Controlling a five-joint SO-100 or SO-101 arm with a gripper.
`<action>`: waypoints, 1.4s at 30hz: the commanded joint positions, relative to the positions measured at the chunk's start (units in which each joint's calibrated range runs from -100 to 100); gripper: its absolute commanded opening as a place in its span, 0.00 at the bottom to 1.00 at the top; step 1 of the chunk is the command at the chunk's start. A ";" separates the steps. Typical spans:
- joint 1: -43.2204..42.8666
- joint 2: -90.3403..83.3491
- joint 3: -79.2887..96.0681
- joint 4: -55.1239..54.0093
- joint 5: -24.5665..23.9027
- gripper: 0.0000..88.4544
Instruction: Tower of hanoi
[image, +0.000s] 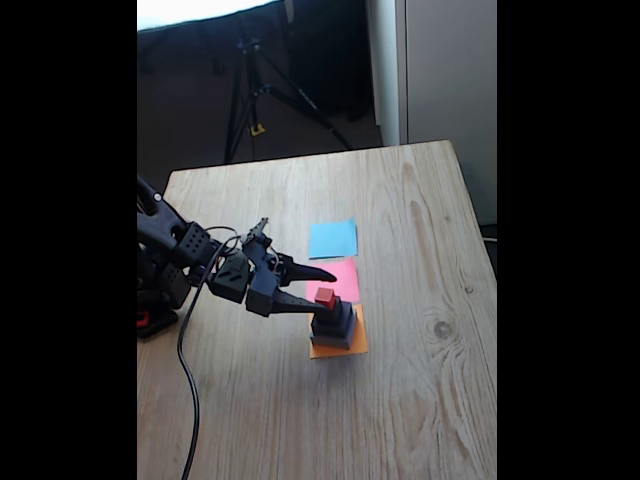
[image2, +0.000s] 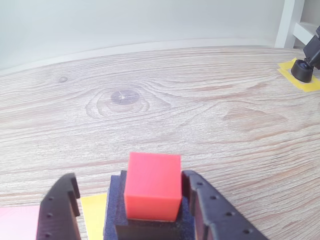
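Two fingers (image2: 60, 210) flanking one red cube (image2: 152, 186)

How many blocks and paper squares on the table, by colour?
Red cube: 1
Dark blocks, stacked under it: 3, though the layers blur together
Blue paper square: 1
Pink paper square: 1
Orange paper square, under the stack: 1
Total: 7

in the wrist view we find the dark blocks (image2: 116, 210) under the red cube (image2: 152, 186) cut off by the bottom edge, so we cannot count them. both gripper (image2: 132, 205) fingers (image2: 60, 207) run off that edge too. in the fixed view the arm's base (image: 155, 300) is cut by the black band at the left.
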 joint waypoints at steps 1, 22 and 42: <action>-0.54 -0.44 -1.48 -1.13 0.94 0.23; -0.38 -1.34 0.34 -1.13 -0.07 0.07; -1.13 -6.34 -2.29 7.37 -3.08 0.01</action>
